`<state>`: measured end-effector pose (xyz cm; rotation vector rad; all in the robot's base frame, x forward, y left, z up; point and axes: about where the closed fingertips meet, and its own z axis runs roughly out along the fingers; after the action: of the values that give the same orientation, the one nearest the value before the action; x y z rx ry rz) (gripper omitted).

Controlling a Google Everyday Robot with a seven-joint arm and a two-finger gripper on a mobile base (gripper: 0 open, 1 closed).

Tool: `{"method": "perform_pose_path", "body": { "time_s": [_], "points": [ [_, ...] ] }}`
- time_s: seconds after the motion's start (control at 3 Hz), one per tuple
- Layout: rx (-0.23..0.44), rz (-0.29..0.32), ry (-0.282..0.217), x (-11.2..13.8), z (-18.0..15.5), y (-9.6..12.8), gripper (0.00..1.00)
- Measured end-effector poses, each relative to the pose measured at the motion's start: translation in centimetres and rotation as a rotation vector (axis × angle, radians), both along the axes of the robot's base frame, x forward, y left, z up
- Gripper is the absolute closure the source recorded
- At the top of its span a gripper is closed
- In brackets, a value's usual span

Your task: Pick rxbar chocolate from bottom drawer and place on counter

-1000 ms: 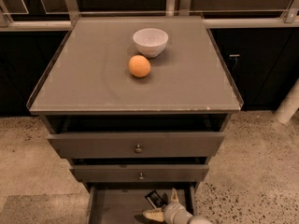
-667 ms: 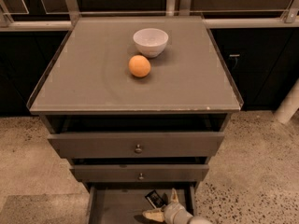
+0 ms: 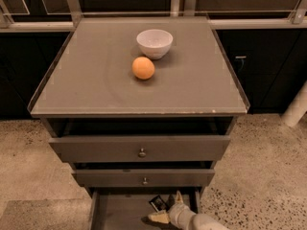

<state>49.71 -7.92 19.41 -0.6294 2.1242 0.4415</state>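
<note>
The bottom drawer [image 3: 115, 210] is pulled out at the lower edge of the view. The rxbar chocolate [image 3: 157, 203], a small black wrapper with white print, lies on the drawer floor to the right of the middle. My gripper [image 3: 167, 207] reaches into the drawer from the lower right. It is open, with one fingertip [image 3: 178, 197] behind the bar and the other in front of it, so the bar sits at the mouth of the jaws. The counter [image 3: 96, 80] is the wide grey top above.
A white bowl [image 3: 154, 42] and an orange [image 3: 143, 67] stand on the counter near its middle back. Two knobbed drawers [image 3: 141, 150] overhang the bottom drawer. Speckled floor lies on both sides, and a white post [image 3: 296, 107] stands at the right.
</note>
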Motion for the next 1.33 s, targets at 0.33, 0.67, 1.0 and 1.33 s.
{"method": "perform_pose_path", "body": {
  "time_s": [0.33,0.67,1.0,1.33],
  "points": [
    [-0.024,0.028,0.010,1.4,-1.3,0.5,0.00],
    [-0.012,0.005,0.001,2.1,-2.3,0.9,0.00],
    [0.020,-0.021,-0.005,2.3,-3.4,2.3,0.00],
    [0.025,-0.015,0.004,2.0,-4.6,3.3,0.00]
  ]
}}
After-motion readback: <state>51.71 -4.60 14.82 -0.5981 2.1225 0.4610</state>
